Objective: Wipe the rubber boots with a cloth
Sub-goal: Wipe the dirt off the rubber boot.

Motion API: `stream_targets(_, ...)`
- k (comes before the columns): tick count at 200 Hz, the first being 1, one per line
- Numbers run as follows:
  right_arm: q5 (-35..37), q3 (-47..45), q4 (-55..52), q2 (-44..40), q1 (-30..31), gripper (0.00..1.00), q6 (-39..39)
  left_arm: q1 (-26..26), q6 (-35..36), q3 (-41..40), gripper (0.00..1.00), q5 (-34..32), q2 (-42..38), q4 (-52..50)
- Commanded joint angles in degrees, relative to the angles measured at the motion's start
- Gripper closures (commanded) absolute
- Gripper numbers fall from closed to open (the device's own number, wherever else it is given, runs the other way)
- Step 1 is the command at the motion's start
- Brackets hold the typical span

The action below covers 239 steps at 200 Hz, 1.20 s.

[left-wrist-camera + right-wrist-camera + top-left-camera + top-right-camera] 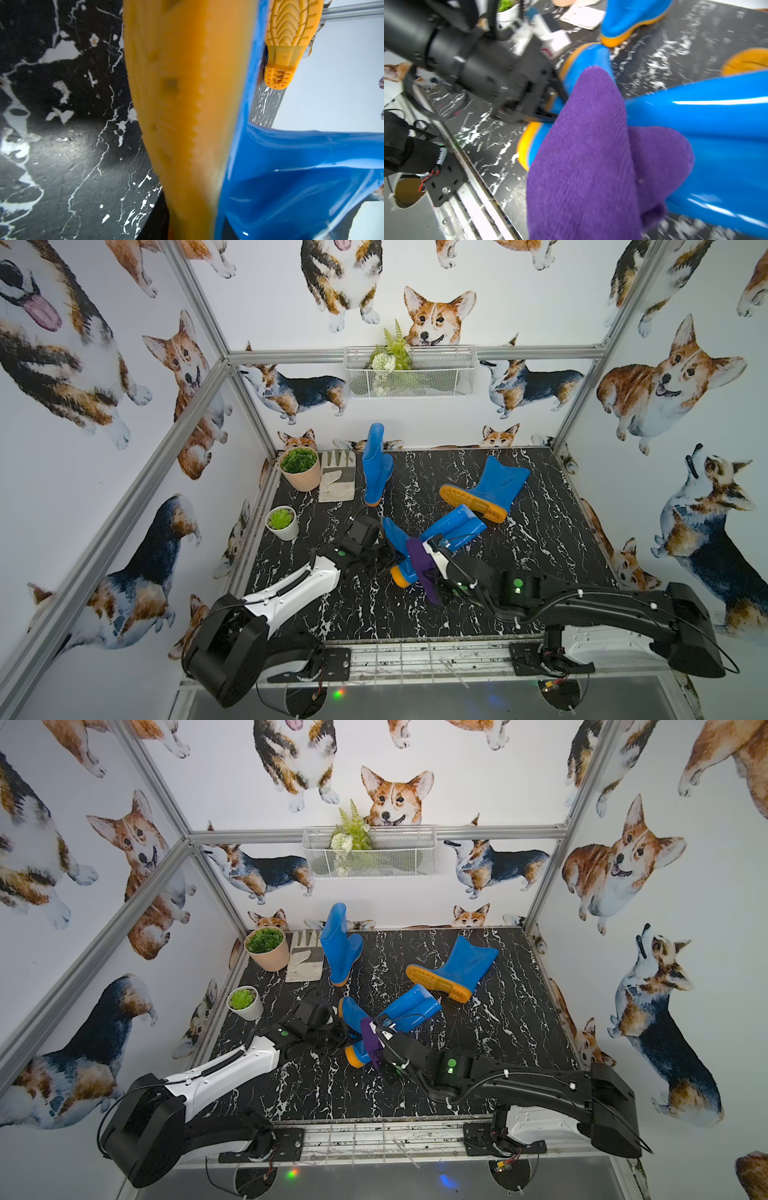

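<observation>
Top views first. You've got three boots on the black marble table (374, 614). The standing boot (376, 464) is upper middle of the frame, and the lying boot (486, 489) is on its side right of centre with its sole showing. The middle boot (446, 529) sits tilted at dead centre between your arms. Your left claw (386, 556) is at its foot end. Your right claw (430, 549) has the purple cloth (415, 558) draped over the ankle in both top views.

In the left wrist view the orange sole (182, 104) runs straight between the jaws. So that claw looks part closed on the foot, though you can barely see the fingers.

In the right wrist view the cloth (591, 155) hides your right claw, which is clamped fully shut on it, and the cloth lies against the glossy blue shaft. The left claw (558, 108) pinches the foot.

Handling guess: the rubber is slick and the hollow shaft will squash, so stay on the stiff sole. The cloth is limp, so hold it bunched and let the loose end drag.
</observation>
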Motion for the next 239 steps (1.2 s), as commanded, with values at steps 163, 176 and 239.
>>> stream_targets(163,-0.7,-6.3,-0.1,-18.3,-4.6,1.00,-3.9,0.5,-0.5,-0.5,1.00,4.4,2.7,7.1)
stream_targets(176,-3.3,-4.4,1.9,-12.4,-3.4,1.00,-4.2,0.4,-0.6,-0.3,1.00,4.5,3.0,7.1)
stream_targets(239,-4.5,0.3,-2.5,2.1,-7.6,1.00,-3.1,0.6,0.8,-1.2,1.00,4.1,-0.6,4.0)
